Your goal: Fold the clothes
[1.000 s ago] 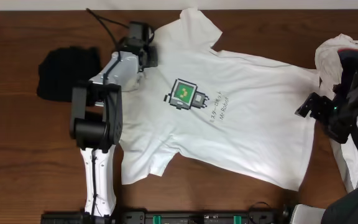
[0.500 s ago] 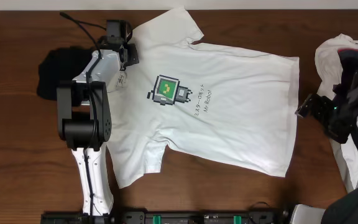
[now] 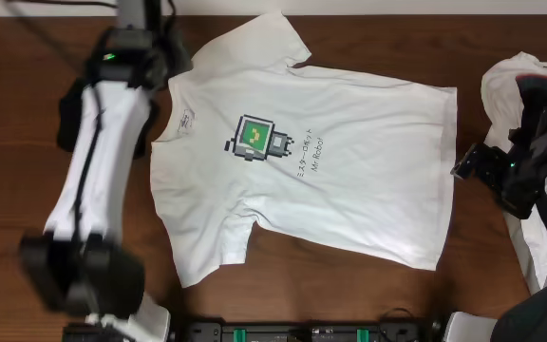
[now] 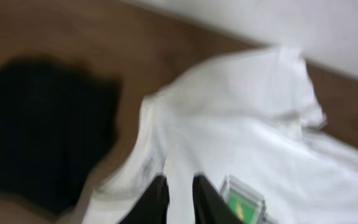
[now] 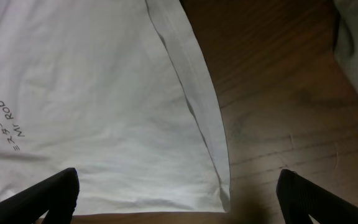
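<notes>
T-shirt [image 3: 368, 180] flat; right pincer [image 5: 178, 186] agape; left pincer [image 4: 179, 190] blurred, perhaps narrow.

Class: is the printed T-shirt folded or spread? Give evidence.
Spread: the T-shirt lies flat, both sleeves and the whole print showing.

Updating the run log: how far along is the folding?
Done: white T-shirt lies spread flat, print up. In hand: nothing; left hand hangs above the collar, blurred, right hand open over the hem. Left: every fold, plus the black garment and the pile at right.
</notes>
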Tool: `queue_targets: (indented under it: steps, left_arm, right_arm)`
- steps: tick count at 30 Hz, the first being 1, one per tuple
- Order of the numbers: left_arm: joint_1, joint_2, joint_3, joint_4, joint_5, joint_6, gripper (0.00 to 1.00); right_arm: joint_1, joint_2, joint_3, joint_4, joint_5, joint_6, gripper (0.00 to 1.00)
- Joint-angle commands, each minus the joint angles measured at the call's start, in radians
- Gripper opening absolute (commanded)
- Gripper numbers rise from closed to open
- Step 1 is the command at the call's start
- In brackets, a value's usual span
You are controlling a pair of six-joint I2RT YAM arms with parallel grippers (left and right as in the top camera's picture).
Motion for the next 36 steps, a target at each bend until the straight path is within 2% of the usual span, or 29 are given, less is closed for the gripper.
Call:
queue_targets:
  steps: [1, 7, 18, 24, 32, 33, 36]
  left_arm:
    - [0.000, -0.042, -0.008, -0.138, -0.007, -0.083, 0.17]
    - [0.000, -0.166, -0.008, -0.386, -0.004, -0.130, 0.17]
    - [0.000, -0.296, -0.077, -0.668, -0.004, -0.178, 0.17]
    - [0.000, -0.371, -0.237, -0.694, 0.027, -0.163, 0.17]
    - [0.000, -0.565, -0.477, -0.587, 0.080, -0.164, 0.17]
    - [0.000, -0.578, -0.496, -0.583, 0.080, -0.172, 0.23]
    - [0.000, -0.597, -0.534, -0.584, 0.080, -0.179, 0.25]
  right_arm:
    - [-0.010, -0.010, 0.014, 0.000, -0.010, -0.013, 0.99]
    - [-0.010, -0.010, 0.014, 0.000, -0.010, -0.013, 0.99]
    - [-0.010, -0.010, 0.014, 0.000, -0.010, -0.013, 0.99]
    - [-0.010, -0.010, 0.014, 0.000, -0.010, -0.013, 0.99]
    - [-0.010, -0.010, 0.014, 0.000, -0.010, -0.013, 0.99]
    - [-0.010, -0.010, 0.014, 0.000, -0.010, -0.013, 0.99]
    - [-0.010, -0.010, 0.014, 0.000, -0.010, -0.013, 0.99]
